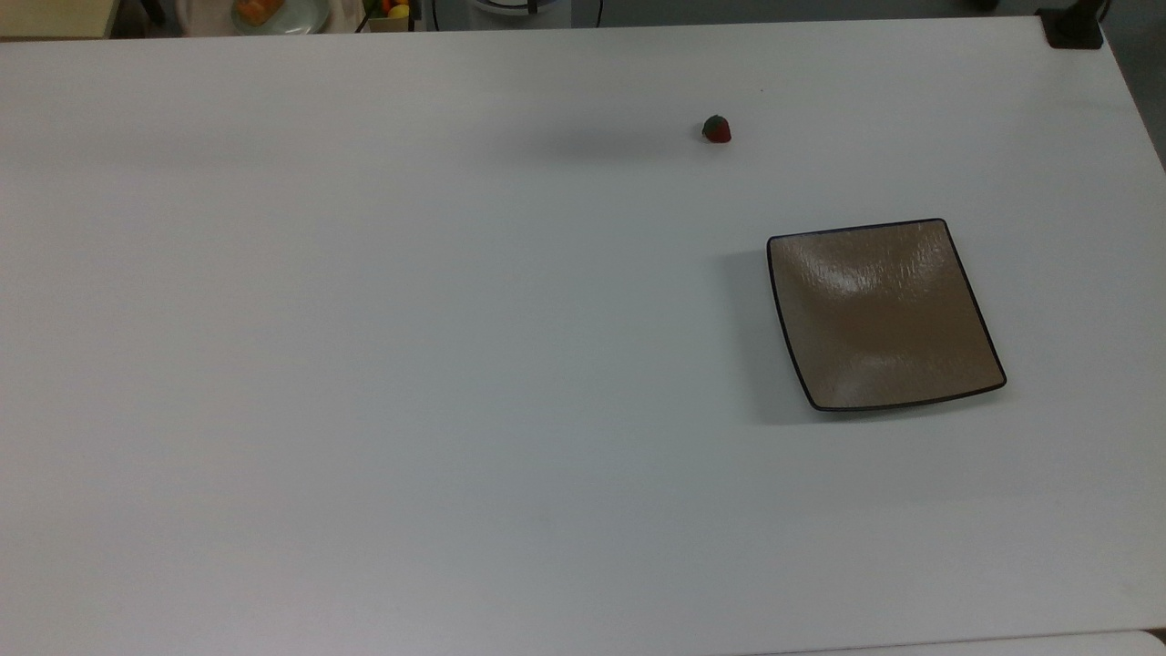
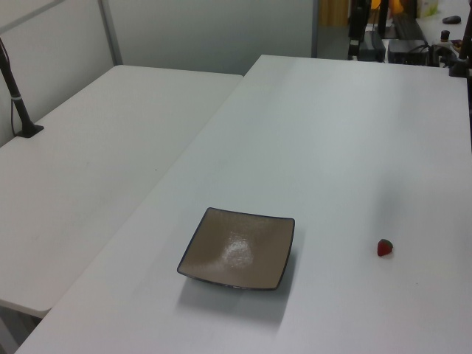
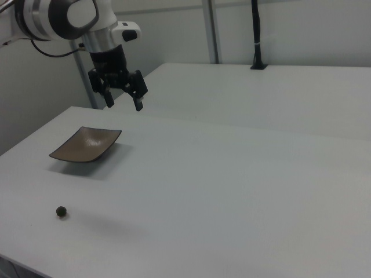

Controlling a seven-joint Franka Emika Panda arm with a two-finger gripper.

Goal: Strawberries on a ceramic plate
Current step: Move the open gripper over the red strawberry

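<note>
In the right view, the strawberry (image 3: 61,211) lies on the white counter (image 3: 232,191) at the left, well apart from the empty ceramic plate (image 3: 86,144). Above, the gripper (image 3: 124,101) hangs with jaws open, holding nothing.

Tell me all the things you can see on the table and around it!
strawberry: one, red with a dark green cap, alone on the white table, apart from the plate.
ceramic plate: one, square, tan-brown with a thin black rim, nothing on it.
table: one, white, under both.
round plate: one, pale, holding orange food, at the top view's upper left edge, beyond the table.
black post: one, standing on the neighbouring white table.
tool: one, black, fingers open, up in the air above the table, holding nothing.
</note>
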